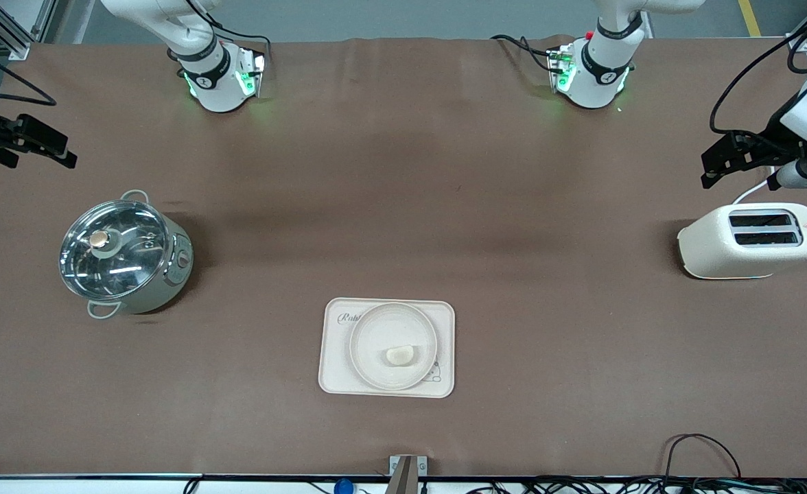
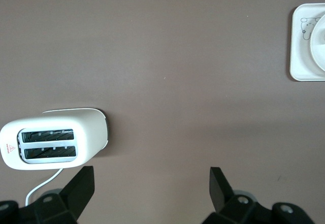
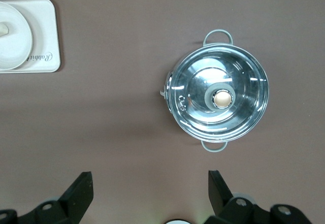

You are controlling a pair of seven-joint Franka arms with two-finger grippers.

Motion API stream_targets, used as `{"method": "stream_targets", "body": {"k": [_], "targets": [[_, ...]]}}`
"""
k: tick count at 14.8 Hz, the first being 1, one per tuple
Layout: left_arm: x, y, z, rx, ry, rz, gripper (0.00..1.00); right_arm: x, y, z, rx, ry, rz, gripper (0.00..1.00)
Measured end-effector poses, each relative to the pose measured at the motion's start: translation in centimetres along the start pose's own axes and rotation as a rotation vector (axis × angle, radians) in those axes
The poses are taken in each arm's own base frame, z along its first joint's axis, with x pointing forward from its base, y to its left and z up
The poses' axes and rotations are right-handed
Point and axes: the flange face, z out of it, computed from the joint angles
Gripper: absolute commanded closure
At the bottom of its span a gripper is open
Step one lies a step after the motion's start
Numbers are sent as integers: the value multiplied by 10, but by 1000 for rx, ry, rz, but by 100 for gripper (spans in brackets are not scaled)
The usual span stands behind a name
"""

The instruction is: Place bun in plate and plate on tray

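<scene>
The off-white bun (image 1: 401, 355) lies in the round cream plate (image 1: 369, 343). The plate sits on the rectangular cream "Rabbit" tray (image 1: 331, 374), near the front camera's edge of the table at mid-length. Part of the tray shows in the left wrist view (image 2: 299, 56) and in the right wrist view (image 3: 43, 36), with the plate's edge (image 3: 15, 41) on it. My left gripper (image 1: 716, 168) is open and empty, up above the table at the left arm's end, over the spot beside the toaster. My right gripper (image 1: 57, 154) is open and empty, up at the right arm's end, over the table beside the pot.
A white two-slot toaster (image 1: 753, 241) with a white cord stands at the left arm's end; it also shows in the left wrist view (image 2: 56, 142). A pale green pot with a glass lid (image 1: 119, 254) stands at the right arm's end, seen too in the right wrist view (image 3: 218, 99). Cables lie along the table's front edge (image 1: 702, 456).
</scene>
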Motion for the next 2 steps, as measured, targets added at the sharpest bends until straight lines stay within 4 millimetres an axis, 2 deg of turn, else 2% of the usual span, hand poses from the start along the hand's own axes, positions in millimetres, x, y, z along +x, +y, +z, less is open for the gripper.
{"method": "stream_targets", "body": {"k": [2], "targets": [[0,0,-2,0,4,-1,0,-4,-2,0,0,4,-5,0]]}}
